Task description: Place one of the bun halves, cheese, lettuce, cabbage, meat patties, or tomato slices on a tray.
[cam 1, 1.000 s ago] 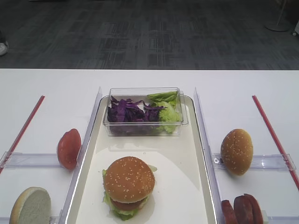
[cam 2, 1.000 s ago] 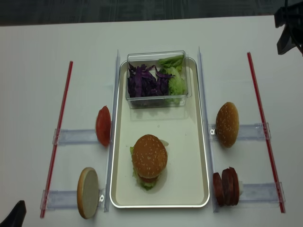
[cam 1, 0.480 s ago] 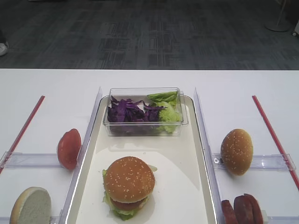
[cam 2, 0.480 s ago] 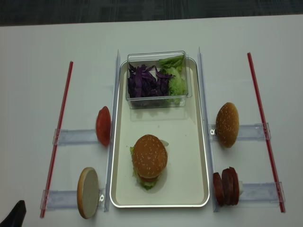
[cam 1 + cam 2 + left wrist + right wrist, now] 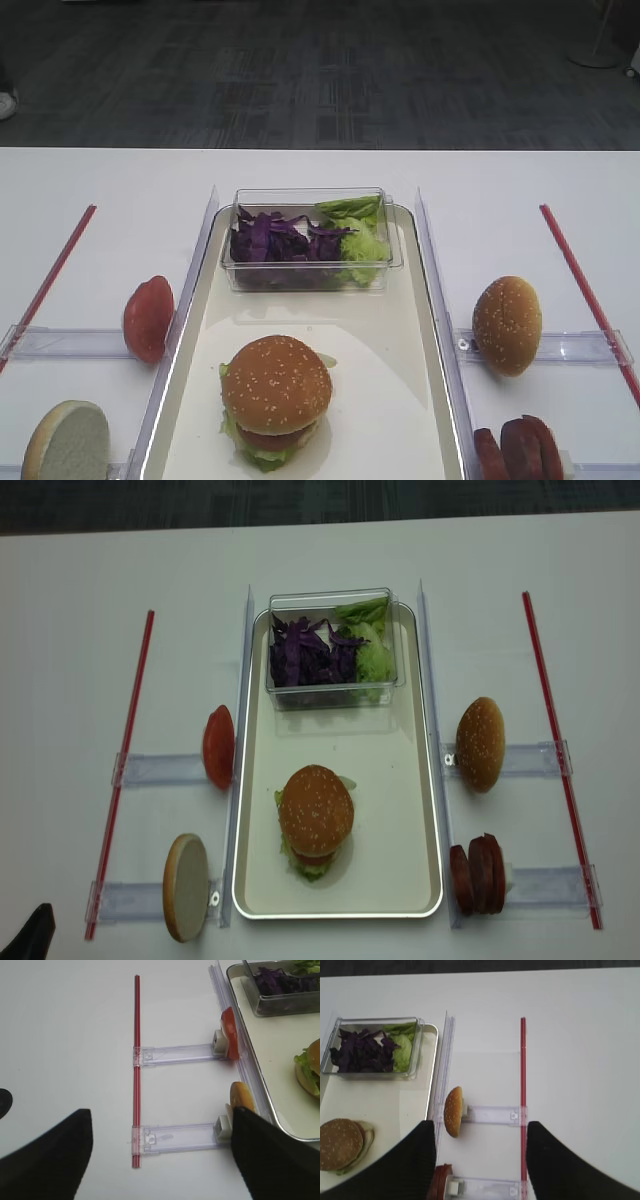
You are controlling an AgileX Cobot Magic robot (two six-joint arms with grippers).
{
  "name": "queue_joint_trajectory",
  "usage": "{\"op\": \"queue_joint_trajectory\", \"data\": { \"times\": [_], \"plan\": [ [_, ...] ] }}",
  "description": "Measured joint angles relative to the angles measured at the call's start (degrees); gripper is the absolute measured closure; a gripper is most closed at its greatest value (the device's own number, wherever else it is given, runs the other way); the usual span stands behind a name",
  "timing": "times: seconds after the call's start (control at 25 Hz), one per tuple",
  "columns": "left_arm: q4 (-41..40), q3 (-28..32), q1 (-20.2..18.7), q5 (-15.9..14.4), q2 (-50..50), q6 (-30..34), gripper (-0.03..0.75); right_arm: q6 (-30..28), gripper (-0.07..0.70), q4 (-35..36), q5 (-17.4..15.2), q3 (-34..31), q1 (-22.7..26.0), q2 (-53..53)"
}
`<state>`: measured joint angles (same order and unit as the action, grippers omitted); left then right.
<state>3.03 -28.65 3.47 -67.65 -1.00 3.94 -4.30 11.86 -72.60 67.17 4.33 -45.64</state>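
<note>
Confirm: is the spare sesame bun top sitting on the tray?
No. The sesame bun top stands on edge against a clear holder, right of the tray.

No readable text, label, brand, number or sign appeared in any view.
</note>
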Motion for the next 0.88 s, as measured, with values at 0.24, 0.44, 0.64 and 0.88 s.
{"op": "queue_joint_trajectory", "data": {
  "times": [0.24, 0.44, 0.64, 0.88],
  "plan": [
    [-0.1, 0.0, 0.0, 0.0, 0.0, 0.0, 0.176, 0.0, 0.197, 0.2, 0.6, -12.9, 0.0, 9.9],
    [-0.1, 0.0, 0.0, 0.0, 0.0, 0.0, 0.176, 0.0, 0.197, 1.1, 2.0, -21.1, 0.0, 17.1],
    [-0.1, 0.0, 0.0, 0.0, 0.0, 0.0, 0.176, 0.0, 0.197, 1.2, 4.3, -27.0, 0.0, 23.3],
    [-0.1, 0.0, 0.0, 0.0, 0.0, 0.0, 0.176, -0.1, 0.197, 1.2, 6.1, -33.4, 0.0, 30.2]
  ]
}}
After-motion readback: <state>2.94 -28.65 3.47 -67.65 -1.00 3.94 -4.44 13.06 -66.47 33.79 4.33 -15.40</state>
